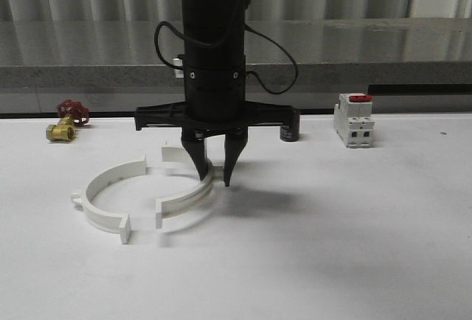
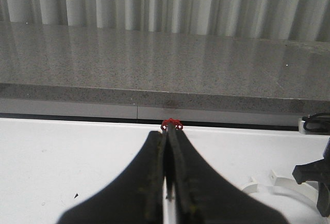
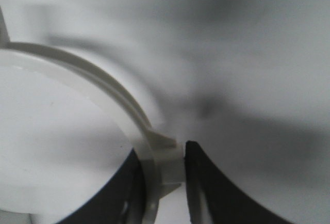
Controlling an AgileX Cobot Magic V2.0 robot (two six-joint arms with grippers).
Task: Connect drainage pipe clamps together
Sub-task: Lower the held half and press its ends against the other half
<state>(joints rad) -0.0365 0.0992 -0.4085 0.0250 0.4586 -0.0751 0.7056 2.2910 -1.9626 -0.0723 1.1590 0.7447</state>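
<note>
Two white drainage pipe clamps lie apart on the white table. The left clamp (image 1: 103,195) curves open toward the right. The right clamp (image 1: 184,200) faces it, with a gap between their ends. My right gripper (image 1: 214,176) comes straight down over the far part of the right clamp. In the right wrist view, the gripper (image 3: 165,167) grips that band (image 3: 93,79) at its side tab, one finger pressing each side. My left gripper (image 2: 168,136) is shut with nothing in it, high over the table, with clamp pieces (image 2: 289,182) off to its side.
A brass valve with a red handwheel (image 1: 65,122) sits at the back left. A small dark cylinder (image 1: 289,125) and a white block with a red switch (image 1: 353,119) stand at the back right. A grey stone ledge (image 1: 369,47) bounds the table's far edge.
</note>
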